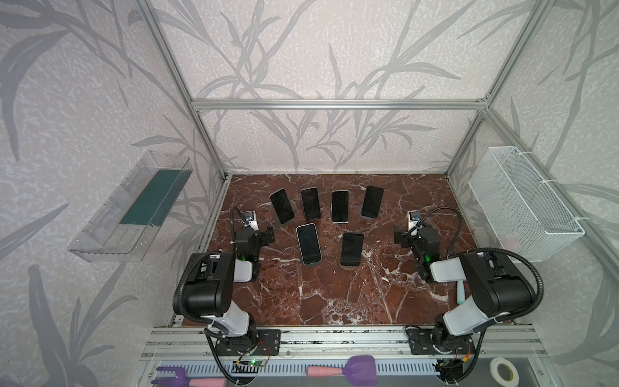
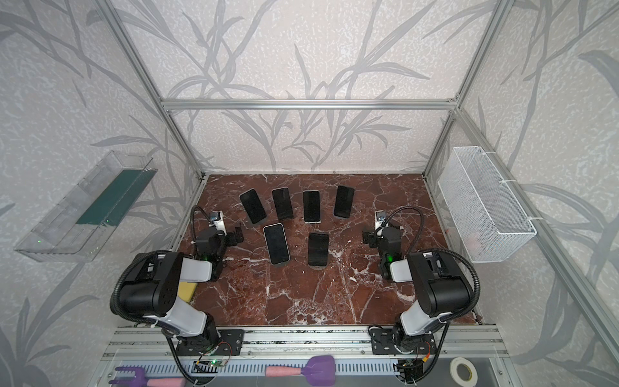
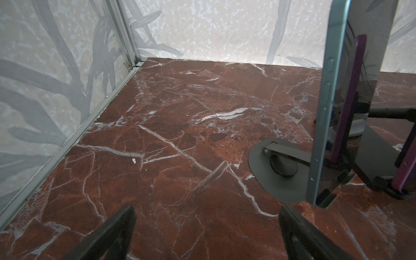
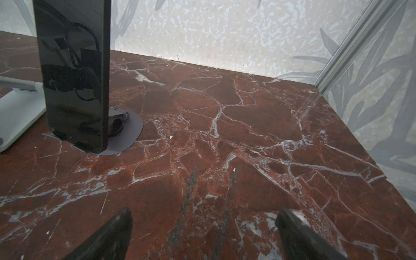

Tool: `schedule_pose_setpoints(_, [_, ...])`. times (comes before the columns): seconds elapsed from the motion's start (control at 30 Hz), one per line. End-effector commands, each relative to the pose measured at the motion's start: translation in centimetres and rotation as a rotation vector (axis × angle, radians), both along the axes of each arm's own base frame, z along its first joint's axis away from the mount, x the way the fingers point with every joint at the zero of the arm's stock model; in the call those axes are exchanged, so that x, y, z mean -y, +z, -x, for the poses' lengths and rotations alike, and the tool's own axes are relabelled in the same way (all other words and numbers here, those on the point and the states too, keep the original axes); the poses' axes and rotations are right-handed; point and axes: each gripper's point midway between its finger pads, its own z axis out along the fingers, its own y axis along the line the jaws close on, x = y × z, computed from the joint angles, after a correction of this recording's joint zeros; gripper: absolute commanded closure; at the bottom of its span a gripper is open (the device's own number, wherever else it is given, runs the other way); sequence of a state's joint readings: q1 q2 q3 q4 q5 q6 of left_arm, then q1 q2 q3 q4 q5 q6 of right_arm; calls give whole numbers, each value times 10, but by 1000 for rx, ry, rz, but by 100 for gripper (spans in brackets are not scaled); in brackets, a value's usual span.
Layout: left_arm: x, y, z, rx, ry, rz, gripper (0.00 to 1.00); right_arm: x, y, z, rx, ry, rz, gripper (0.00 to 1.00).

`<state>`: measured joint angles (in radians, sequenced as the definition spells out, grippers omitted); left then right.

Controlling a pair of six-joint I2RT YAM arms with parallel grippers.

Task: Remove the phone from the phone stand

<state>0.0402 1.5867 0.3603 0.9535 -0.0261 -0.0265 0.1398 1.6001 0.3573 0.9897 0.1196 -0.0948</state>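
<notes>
Several phones lean on stands on the red-brown marble table (image 1: 335,295) in both top views. In the front row are a light-rimmed phone (image 1: 308,243) (image 2: 276,243) and a black phone (image 1: 351,249) (image 2: 318,249). My left gripper (image 1: 268,234) (image 2: 238,234) is open, left of the light-rimmed phone and apart from it. The left wrist view shows that phone (image 3: 324,112) edge-on upon a round grey phone stand (image 3: 276,171), beyond my empty left gripper (image 3: 207,211). My right gripper (image 1: 400,238) (image 4: 203,213) is open and empty, right of the black phone (image 4: 74,67) on its stand (image 4: 130,130).
Back row phones (image 1: 340,206) stand behind the front pair, one on a white stand (image 4: 18,114). A clear bin (image 1: 130,207) hangs on the left wall, a white wire basket (image 1: 522,204) on the right. Purple garden tools (image 1: 361,365) and a tape roll (image 1: 504,370) lie below the front rail.
</notes>
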Motion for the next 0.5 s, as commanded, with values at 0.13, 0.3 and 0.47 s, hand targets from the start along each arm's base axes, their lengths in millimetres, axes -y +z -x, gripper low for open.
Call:
schedule_pose_setpoints(0.13, [-2,12,-4,34,0,6,1,-4,11,-3,41,20,0,1])
schedule_pose_setpoints(0.3, [-2,12,-4,34,2,3,1,-3,10,-4,33,18,-11,1])
schedule_pose_setpoints(0.47, [-2,12,-4,34,2,4,1,4,10,-5,32,-24,-18,1])
